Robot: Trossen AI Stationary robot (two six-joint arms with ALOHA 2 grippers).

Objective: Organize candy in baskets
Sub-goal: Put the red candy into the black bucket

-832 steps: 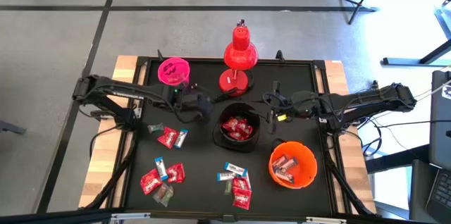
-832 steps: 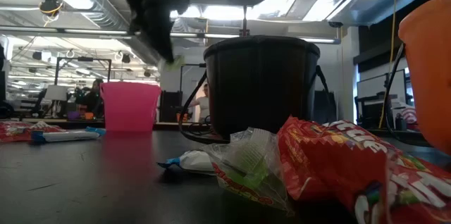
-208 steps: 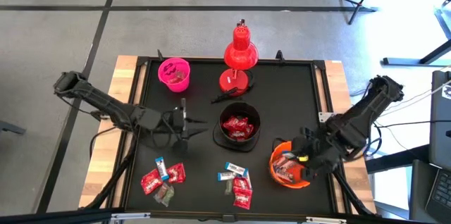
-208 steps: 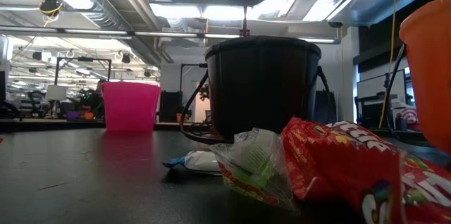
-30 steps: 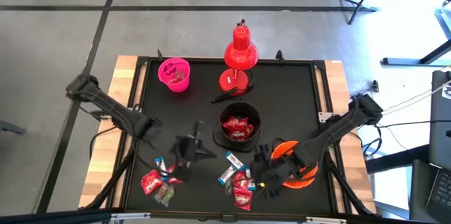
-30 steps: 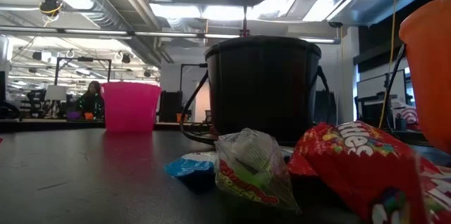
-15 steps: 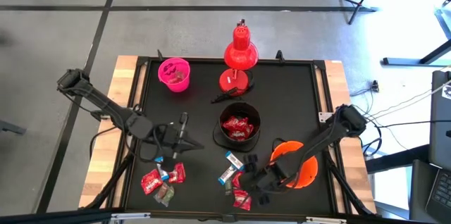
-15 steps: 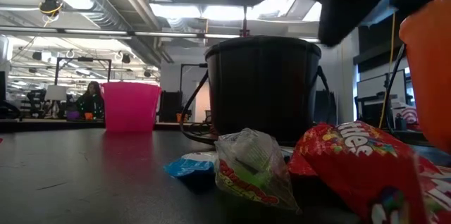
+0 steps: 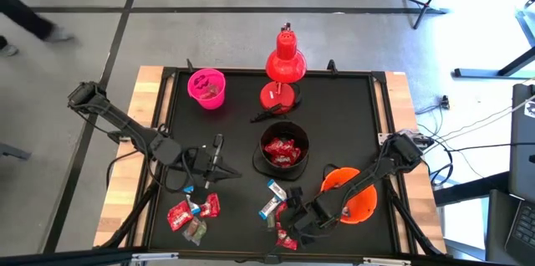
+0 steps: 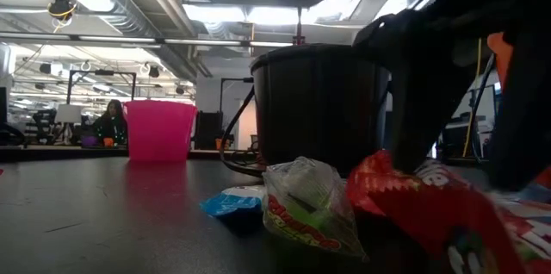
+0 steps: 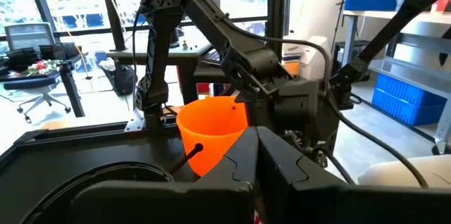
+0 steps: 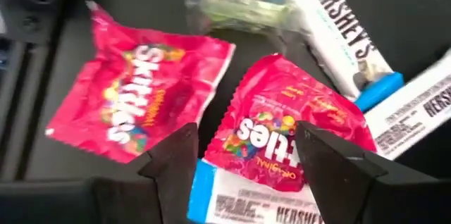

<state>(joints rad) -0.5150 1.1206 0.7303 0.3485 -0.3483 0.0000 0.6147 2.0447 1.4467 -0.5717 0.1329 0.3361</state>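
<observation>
Loose candy lies in two groups near the table's front: one at the left (image 9: 192, 212), one at the middle (image 9: 280, 212). My right gripper (image 9: 292, 222) hangs open over the middle group, pointing steeply down, its fingers on either side of a red Skittles packet (image 12: 282, 129). My left gripper (image 9: 219, 160) is shut, level and empty, between the left group and the black basket (image 9: 282, 150), which holds red packets. The pink basket (image 9: 206, 88) stands at the far left. My right arm partly covers the orange basket (image 9: 364, 207). My right gripper's two fingers (image 12: 173, 157) come from above and stand low beside the red Skittles packet's two sides (image 12: 232, 122), with the packet flat on the table. Whether they touch it, I cannot tell.
A red desk lamp (image 9: 284, 63) stands on its round base at the far middle. Around the red packet lie a second Skittles packet (image 12: 134, 104), a green wrapper (image 12: 236, 5) and white-and-blue bars (image 12: 345, 34). The dark mat between the left candy group and the pink basket is partly covered by my left arm.
My right gripper has come down onto the middle candy group, shifting a little toward the table's left, its fingers staying open. My left gripper drew back from the left candy group toward the far left, then stopped.
</observation>
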